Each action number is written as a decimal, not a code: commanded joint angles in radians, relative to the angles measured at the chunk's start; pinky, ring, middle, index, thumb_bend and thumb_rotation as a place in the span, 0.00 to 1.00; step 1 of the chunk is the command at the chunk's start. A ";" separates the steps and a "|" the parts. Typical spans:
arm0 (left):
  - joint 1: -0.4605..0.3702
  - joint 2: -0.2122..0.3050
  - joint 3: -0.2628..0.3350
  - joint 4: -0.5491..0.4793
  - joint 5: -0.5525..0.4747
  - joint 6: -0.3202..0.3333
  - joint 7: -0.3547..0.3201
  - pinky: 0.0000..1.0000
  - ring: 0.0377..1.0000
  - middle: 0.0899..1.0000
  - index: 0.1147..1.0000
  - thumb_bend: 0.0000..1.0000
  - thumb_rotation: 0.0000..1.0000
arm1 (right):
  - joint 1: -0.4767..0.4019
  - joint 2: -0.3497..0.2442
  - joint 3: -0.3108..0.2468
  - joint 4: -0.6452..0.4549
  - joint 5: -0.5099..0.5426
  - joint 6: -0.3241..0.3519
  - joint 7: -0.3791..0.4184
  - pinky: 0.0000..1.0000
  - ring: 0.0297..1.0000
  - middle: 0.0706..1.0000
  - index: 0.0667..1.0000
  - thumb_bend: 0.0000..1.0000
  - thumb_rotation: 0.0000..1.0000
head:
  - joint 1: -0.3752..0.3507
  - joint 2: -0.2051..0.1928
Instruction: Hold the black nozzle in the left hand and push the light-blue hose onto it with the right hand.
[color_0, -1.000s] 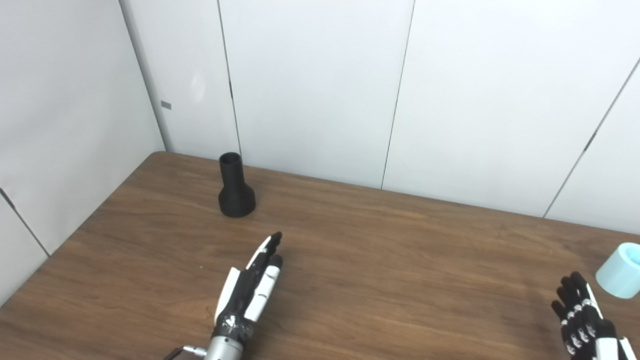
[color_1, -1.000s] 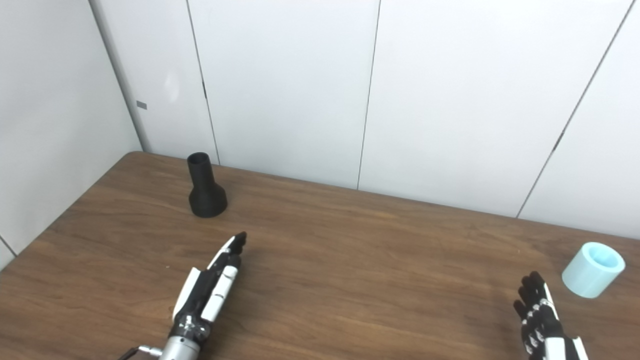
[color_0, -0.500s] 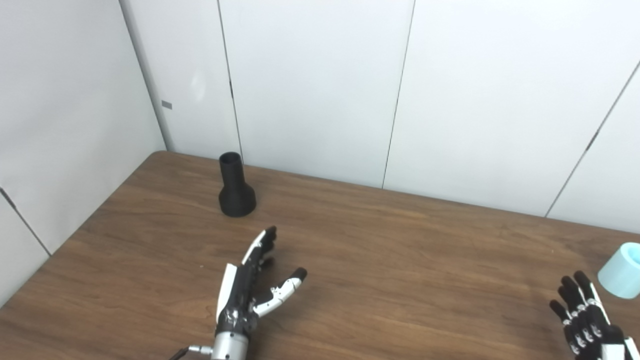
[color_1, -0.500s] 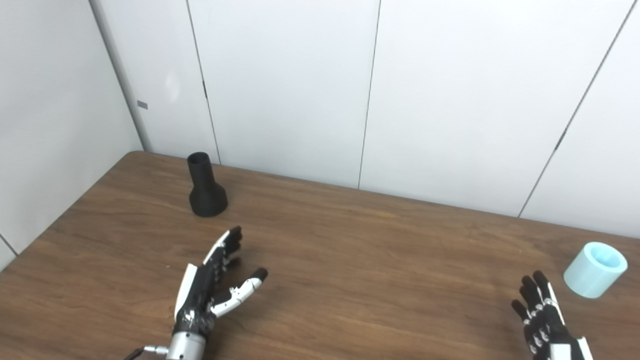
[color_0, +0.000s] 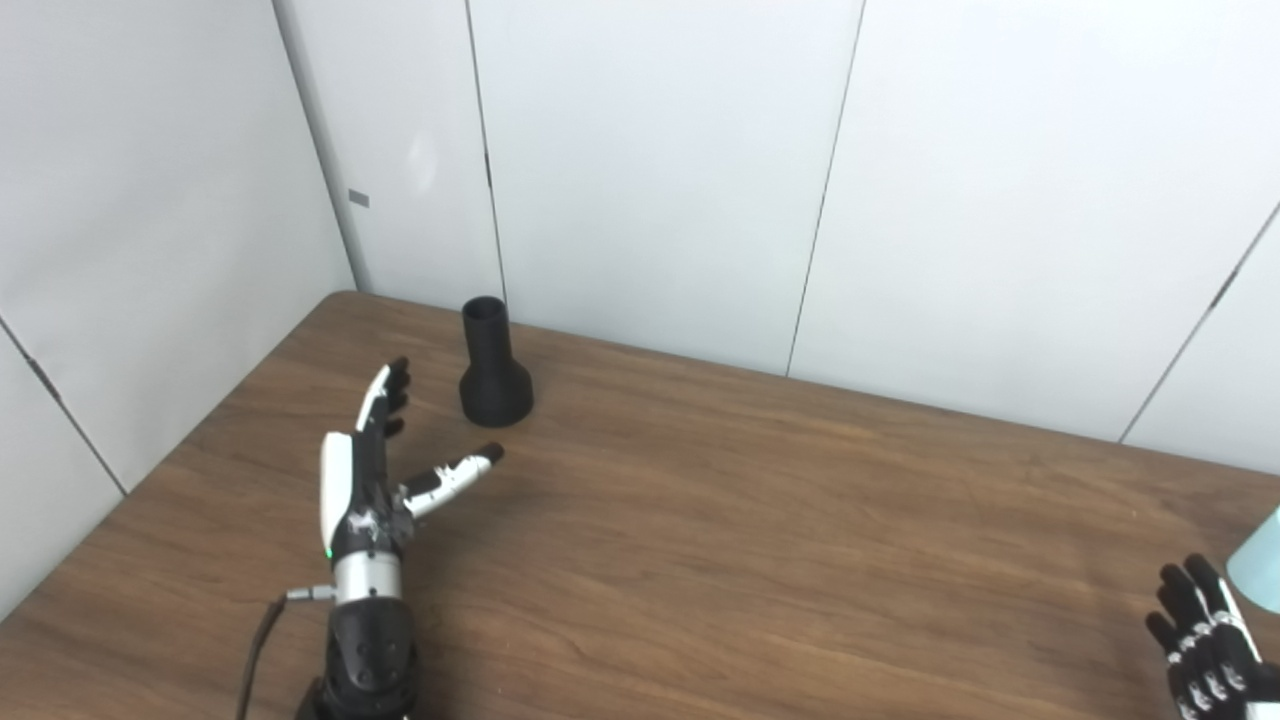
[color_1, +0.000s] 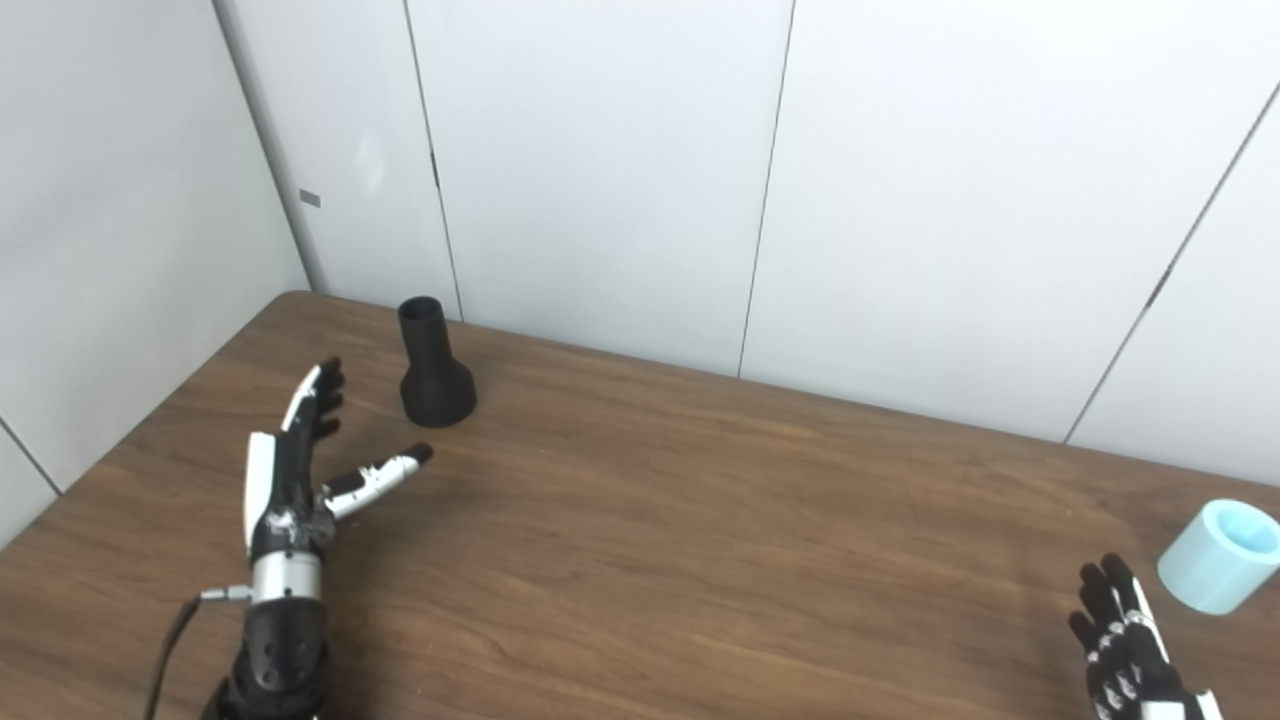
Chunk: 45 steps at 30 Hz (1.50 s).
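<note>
Black nozzle (color_0: 494, 368), no visible writing.

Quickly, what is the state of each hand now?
Left hand: open, holding nothing.
Right hand: open, fingers apart, holding nothing.

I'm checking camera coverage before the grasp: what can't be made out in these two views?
- Hose: left eye view, mostly cut off by the right edge; whole in the right eye view.
- Right hand: both views, wrist cut by the bottom edge.
- Nozzle: inside of its bore too dark to see.
</note>
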<state>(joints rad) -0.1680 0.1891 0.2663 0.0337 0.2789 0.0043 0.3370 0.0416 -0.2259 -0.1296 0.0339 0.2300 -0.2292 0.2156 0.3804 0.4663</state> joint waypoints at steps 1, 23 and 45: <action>-0.057 0.030 0.006 0.011 0.030 0.011 0.024 0.89 0.89 0.89 0.91 0.85 0.13 | 0.070 0.019 0.006 0.107 0.007 -0.018 0.010 0.99 1.00 0.97 0.98 0.76 1.00 | 0.001 0.004; -0.255 0.192 -0.108 0.223 0.087 0.293 -0.095 0.90 0.94 0.92 0.90 1.00 0.33 | 0.068 0.018 0.014 0.106 -0.007 -0.004 0.003 0.97 0.98 0.95 0.98 0.72 1.00 | -0.007 0.005; -0.357 0.219 -0.249 0.343 0.150 0.391 -0.117 0.93 0.92 0.89 0.84 1.00 0.37 | 0.092 0.024 0.008 0.043 0.057 0.088 0.021 0.97 0.99 0.95 0.98 0.74 1.00 | -0.012 0.017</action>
<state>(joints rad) -0.4802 0.3819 0.0221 0.3773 0.4056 0.4010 0.1984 0.0454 -0.2335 -0.1325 0.0145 0.2589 -0.1541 0.2248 0.3666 0.4817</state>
